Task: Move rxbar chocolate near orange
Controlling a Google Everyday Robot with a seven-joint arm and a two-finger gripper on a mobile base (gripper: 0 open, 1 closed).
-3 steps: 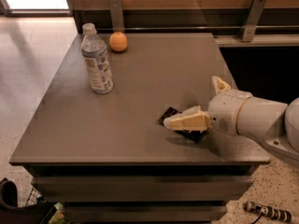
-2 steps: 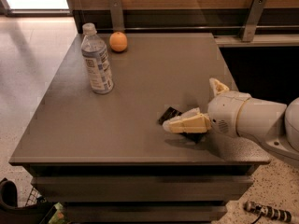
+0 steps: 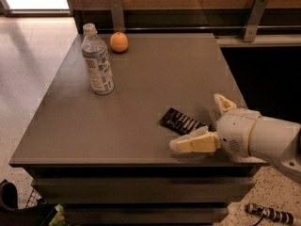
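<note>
Black-wrapped, the rxbar chocolate (image 3: 181, 120) is bracketed but not grasped by the gripper (image 3: 197, 122), its fingers spread apart; the whole carry to the far-off orange (image 3: 119, 42) is left.

My gripper (image 3: 197, 122), smooth cream plastic, sits at the near right edge of the matt grey table (image 3: 141, 79), beside the glossy black-wrapped rxbar chocolate (image 3: 181, 121). I also see a clear plastic water bottle (image 3: 97, 62) and a smooth-skinned orange (image 3: 119, 42).
</note>
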